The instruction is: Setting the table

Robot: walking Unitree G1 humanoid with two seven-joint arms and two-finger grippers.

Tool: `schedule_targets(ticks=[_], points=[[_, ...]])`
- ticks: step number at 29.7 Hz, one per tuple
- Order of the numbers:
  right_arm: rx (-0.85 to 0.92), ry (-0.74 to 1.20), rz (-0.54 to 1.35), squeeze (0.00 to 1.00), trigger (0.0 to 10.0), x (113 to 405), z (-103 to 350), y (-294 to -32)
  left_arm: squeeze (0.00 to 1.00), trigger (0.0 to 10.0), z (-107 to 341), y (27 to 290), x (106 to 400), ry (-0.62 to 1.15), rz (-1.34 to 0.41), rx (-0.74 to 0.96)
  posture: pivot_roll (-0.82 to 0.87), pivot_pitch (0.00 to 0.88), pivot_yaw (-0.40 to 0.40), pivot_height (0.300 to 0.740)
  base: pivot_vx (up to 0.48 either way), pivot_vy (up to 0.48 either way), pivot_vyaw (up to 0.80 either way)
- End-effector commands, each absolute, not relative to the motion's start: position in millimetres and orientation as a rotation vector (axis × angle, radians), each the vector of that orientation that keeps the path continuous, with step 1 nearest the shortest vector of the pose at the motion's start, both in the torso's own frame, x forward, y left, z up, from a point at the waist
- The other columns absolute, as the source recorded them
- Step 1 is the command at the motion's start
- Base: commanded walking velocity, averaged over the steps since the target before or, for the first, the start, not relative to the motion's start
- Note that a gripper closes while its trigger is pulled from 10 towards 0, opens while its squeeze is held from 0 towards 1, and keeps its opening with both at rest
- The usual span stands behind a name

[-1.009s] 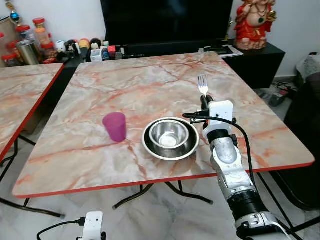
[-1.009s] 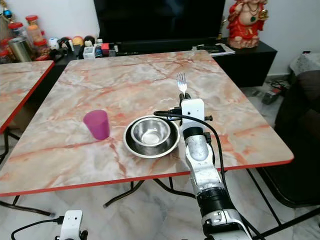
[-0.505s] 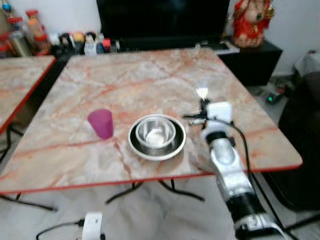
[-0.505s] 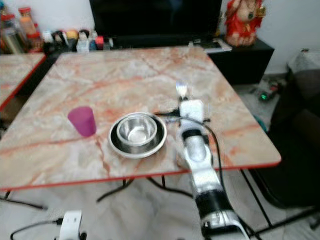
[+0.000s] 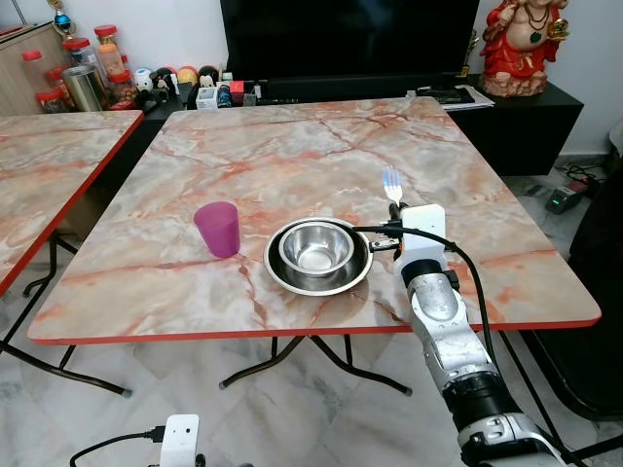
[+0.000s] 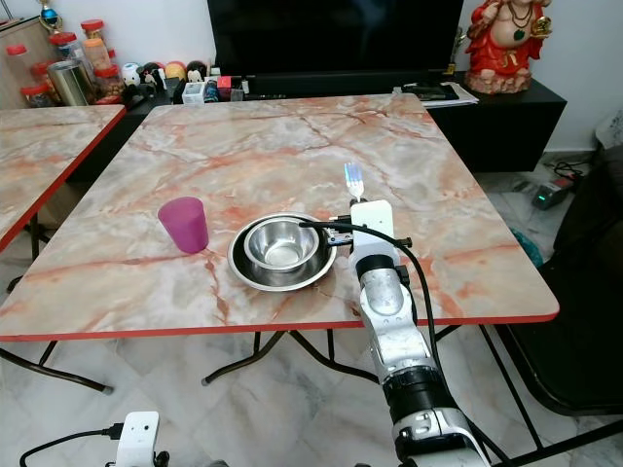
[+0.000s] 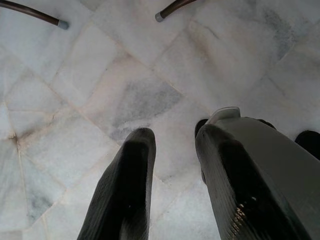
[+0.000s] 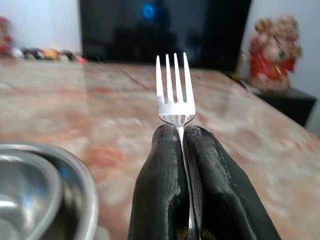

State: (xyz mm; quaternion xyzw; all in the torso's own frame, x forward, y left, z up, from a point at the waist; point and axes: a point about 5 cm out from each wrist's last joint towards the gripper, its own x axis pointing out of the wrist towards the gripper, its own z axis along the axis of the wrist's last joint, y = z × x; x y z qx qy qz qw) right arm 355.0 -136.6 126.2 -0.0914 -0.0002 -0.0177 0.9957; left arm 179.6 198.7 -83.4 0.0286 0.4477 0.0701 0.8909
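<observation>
Here my right gripper (image 8: 182,150) pinched the fork (image 8: 174,90) by its neck, jaws shut; light, stiff, slippery steel.

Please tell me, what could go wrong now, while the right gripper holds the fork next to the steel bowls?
1. The right gripper pinches the silver metal fork only by its thin neck, so the fork may slip or twist when set down.
2. The stacked shiny steel bowls lie close beside the gripper; a sideways move could knock them.
3. The bowls sit near the marble-patterned table's red edge, so a push might send them off.
</observation>
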Motion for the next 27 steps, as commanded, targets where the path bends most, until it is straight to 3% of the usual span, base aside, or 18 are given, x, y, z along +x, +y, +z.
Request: schedule_targets(ticks=[1,27], points=[[-0.173,0.014,-0.062,0.00,10.0,359.3,130.0,-138.3,0.00,10.0,-83.6,201.7,178.9,0.941,0.151,0.054,-0.08,0.000,0.025,0.693,0.000,0.000,0.00],[-0.104,0.157,-0.040,0.00,10.0,370.5,120.5,-147.2,0.00,10.0,-84.5,202.0,177.2,0.952,0.149,0.049,-0.07,0.000,0.023,0.693,0.000,0.000,0.00]])
